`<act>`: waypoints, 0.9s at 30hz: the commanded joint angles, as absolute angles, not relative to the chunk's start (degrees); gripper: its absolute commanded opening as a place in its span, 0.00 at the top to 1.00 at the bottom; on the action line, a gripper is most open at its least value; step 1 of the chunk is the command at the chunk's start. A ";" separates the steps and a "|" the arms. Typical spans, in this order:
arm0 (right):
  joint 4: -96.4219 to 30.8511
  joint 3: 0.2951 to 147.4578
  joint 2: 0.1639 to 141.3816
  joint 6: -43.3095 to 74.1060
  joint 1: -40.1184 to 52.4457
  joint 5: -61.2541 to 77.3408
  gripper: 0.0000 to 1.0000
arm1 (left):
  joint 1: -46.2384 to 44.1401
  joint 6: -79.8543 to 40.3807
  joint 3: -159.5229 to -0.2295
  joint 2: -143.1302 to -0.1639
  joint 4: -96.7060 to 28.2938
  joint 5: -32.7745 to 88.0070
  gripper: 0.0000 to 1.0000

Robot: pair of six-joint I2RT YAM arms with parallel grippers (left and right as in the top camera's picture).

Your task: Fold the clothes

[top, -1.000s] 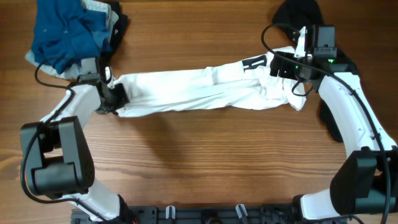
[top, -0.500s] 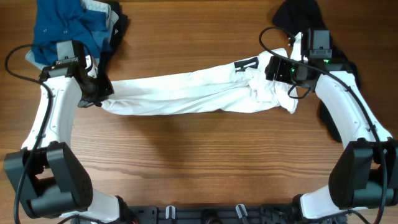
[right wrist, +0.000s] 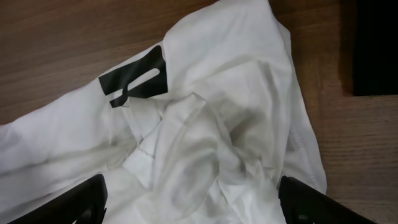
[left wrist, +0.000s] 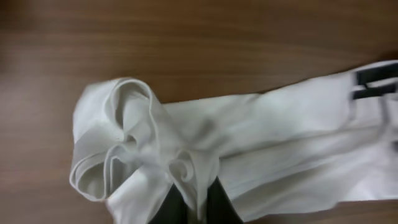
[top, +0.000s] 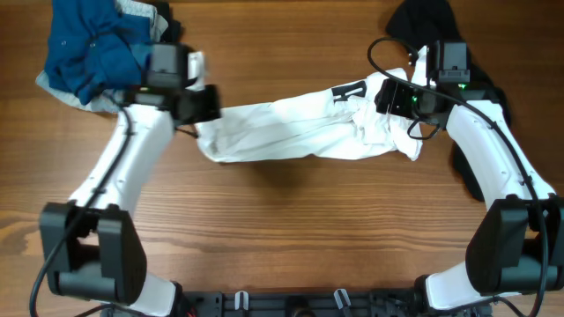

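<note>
Waiting at top left: blue and grey clothes [top: 92,48], heaped and crumpled, not folded.
Left fingers [left wrist: 174,208]: pinching a bunched fold at the left end of the white garment [top: 282,132].
White garment: a rumpled band on the tabletop [top: 282,229], reaching from one arm to the other, with no clean fold showing.
Right fingers [right wrist: 81,199]: spread wide over the crumpled right end, gripping nothing.
Black clothes [top: 423,19]: bunched at top right.
Progress: barely begun, by my judgement. Every piece needs folding.

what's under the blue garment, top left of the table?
Grey fabric pokes out from under the blue garment at its lower-left edge, and black fabric shows at its right side. How far either runs beneath, or anything else there, is covered.
</note>
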State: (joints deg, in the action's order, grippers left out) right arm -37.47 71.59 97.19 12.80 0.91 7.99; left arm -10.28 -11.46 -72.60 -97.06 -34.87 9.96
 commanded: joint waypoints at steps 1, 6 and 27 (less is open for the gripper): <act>-37.36 70.78 97.95 13.65 0.78 9.08 0.11 | -15.97 -14.22 -73.63 -96.79 -31.53 12.60 0.96; -37.34 70.78 97.95 13.67 0.78 9.10 0.11 | -20.93 -15.42 -73.63 -98.48 -28.01 12.60 0.96; -36.42 70.78 98.06 13.47 0.21 8.84 0.07 | -28.12 -17.19 -73.63 -105.34 -21.19 12.58 0.00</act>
